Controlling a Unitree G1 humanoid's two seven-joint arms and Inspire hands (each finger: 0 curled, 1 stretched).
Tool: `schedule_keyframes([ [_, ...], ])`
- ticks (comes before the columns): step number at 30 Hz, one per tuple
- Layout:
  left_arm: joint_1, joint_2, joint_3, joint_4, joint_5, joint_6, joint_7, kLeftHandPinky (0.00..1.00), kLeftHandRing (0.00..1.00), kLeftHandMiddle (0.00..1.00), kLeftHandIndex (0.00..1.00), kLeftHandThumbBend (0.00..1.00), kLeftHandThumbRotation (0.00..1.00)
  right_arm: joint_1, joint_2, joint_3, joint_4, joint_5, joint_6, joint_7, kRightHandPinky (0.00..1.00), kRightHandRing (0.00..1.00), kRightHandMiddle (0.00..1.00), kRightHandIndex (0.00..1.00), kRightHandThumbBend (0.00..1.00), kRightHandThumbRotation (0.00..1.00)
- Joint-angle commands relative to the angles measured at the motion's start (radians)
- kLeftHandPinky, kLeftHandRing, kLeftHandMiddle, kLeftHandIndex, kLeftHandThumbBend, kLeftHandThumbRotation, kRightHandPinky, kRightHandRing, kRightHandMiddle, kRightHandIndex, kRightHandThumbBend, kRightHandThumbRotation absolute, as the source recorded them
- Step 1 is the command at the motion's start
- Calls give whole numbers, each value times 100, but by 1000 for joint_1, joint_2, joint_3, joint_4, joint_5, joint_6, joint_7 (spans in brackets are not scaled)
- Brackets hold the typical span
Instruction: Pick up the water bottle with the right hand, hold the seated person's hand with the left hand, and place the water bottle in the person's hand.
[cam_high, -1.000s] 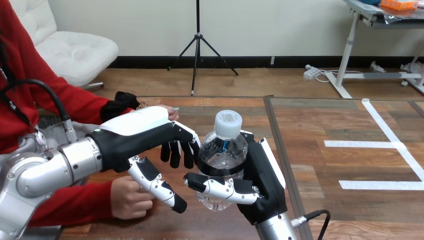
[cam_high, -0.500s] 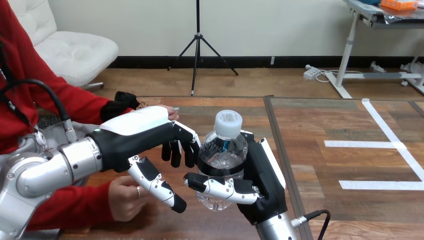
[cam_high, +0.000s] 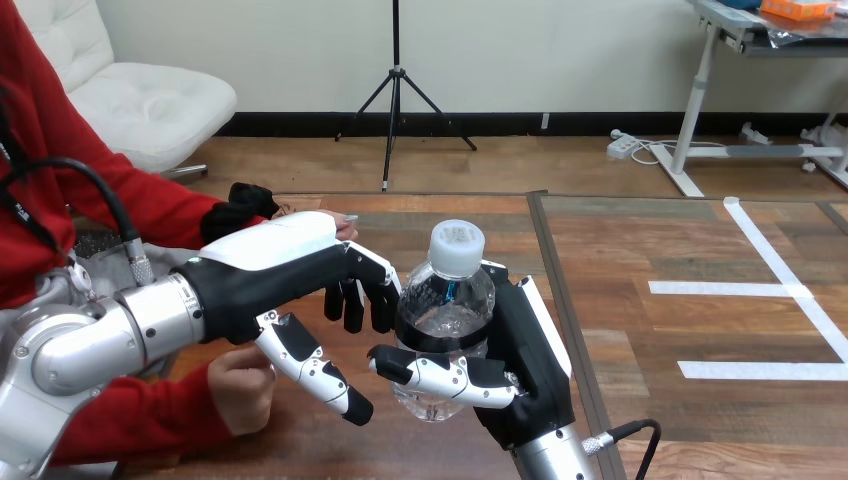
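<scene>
Wooden worktop lies beneath the left hand, its fingers drooping loosely and gripping nothing, and beside it the right hand, thumb and fingers wrapped round the upright, white-capped clear water bottle, while the person's hand at the view's lower left sits under the left hand's thumb.

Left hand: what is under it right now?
The person's near hand lies below the left hand. The person's far hand runs behind it; only fingertips show, so any contact is hidden.
</scene>
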Motion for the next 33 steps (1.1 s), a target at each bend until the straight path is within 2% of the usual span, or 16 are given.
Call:
schedule_keyframes([
  [1, -65, 3, 98, -71, -61, -54, 41, 51, 55, 61, 64, 100, 32, -169, 270, -10, -14, 33, -40, -9, 18, 22, 27, 29, 72, 0],
  [6, -61, 12, 102, -55, -58, -65, 40, 52, 55, 62, 65, 100, 29, -170, 271, -9, -13, 30, -42, -10, 19, 23, 27, 29, 72, 0],
  [15, -65, 41, 102, 36, -17, -81, 40, 53, 56, 63, 66, 100, 22, -170, 273, -7, -11, 10, -48, -24, 19, 23, 27, 29, 72, 0],
  [24, -83, 83, 83, 170, 87, -82, 73, 56, 60, 65, 68, 100, 25, -168, 270, -7, -20, -11, -54, -44, 20, 24, 27, 29, 71, 0],
  [33, -119, 125, 54, 364, 217, -147, 180, 59, 62, 66, 70, 100, 27, -164, 263, -3, -38, -18, -51, -54, 19, 24, 28, 29, 71, 0],
])
